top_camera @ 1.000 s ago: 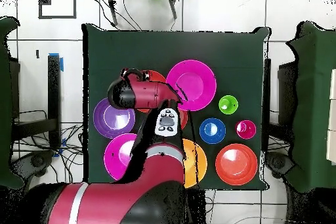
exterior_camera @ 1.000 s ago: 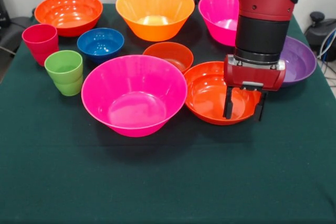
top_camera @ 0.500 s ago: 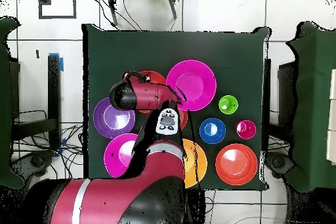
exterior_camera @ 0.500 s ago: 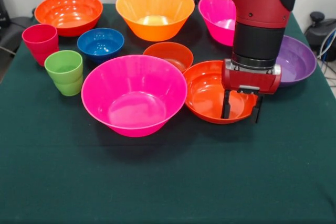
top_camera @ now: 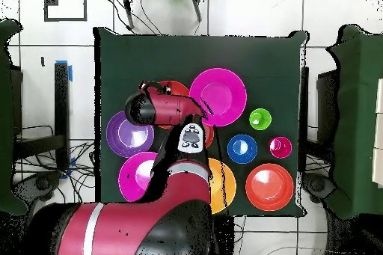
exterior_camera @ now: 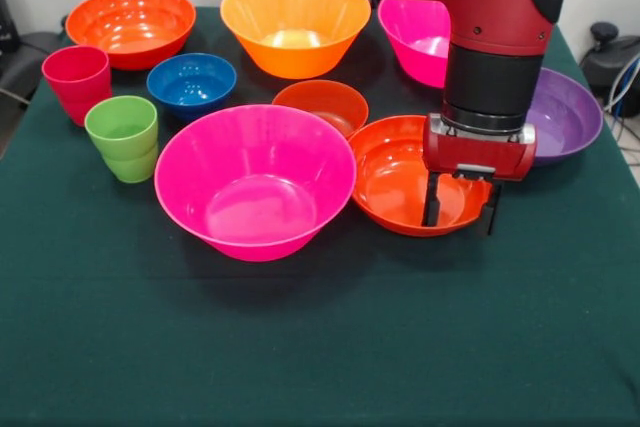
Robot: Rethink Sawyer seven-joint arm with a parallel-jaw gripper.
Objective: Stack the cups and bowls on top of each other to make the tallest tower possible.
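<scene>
**Fingers straddle the rim of a red-orange bowl; nothing stacked**

The gripper (exterior_camera: 460, 209) hangs over the right side of a red-orange bowl (exterior_camera: 400, 177) at the middle right of the green table (exterior_camera: 320, 347). Its two dark fingers (exterior_camera: 431, 200) are spread apart, one inside the bowl and the other at or just past the bowl's outer rim, with the rim between them. Whether they touch the rim cannot be told.

Just to the left of that bowl, close to touching it, stands a large magenta bowl (exterior_camera: 255, 182), empty. Behind the gap between the two sits a small orange-red bowl (exterior_camera: 322, 105). A purple bowl (exterior_camera: 570, 115) lies to the right, partly hidden by the arm (exterior_camera: 480, 7), and a second magenta bowl (exterior_camera: 418, 32) stands behind it.

Along the far side are a large light orange bowl (exterior_camera: 295, 19) and another red-orange bowl (exterior_camera: 130, 25). A small blue bowl (exterior_camera: 191, 82) sits in front of them. At the left edge stand the two cups, a red-pink cup (exterior_camera: 77, 82) and a lime green cup (exterior_camera: 123, 137), upright and close together.

In the overhead view the arm covers the red-orange bowl (top_camera: 173, 87) almost wholly, and the large magenta bowl (top_camera: 218, 96) lies clear beside it. Every bowl and cup stands alone on the table.
</scene>
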